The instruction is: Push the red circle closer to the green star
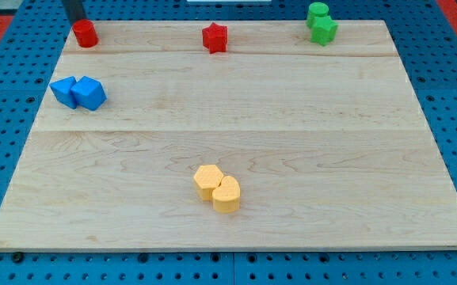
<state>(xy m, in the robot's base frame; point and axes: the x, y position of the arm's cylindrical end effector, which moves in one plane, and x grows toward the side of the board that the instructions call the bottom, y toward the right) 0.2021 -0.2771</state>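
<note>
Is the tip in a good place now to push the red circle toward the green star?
Probably yes. My tip stands right behind the red circle, at its upper left. The red star lies on the way to the green star, so it may interfere.

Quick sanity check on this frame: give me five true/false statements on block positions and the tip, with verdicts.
1. My tip is at the red circle, on its upper-left side. True.
2. The green star lies at the view's bottom left. False: it sits at the top right, against the green circle.
3. The red star lies between the red circle and the green star along the top edge. True.
4. The two yellow blocks are far apart. False: they touch, near the bottom centre.
5. The two blue blocks sit on the view's right. False: the left.
</note>
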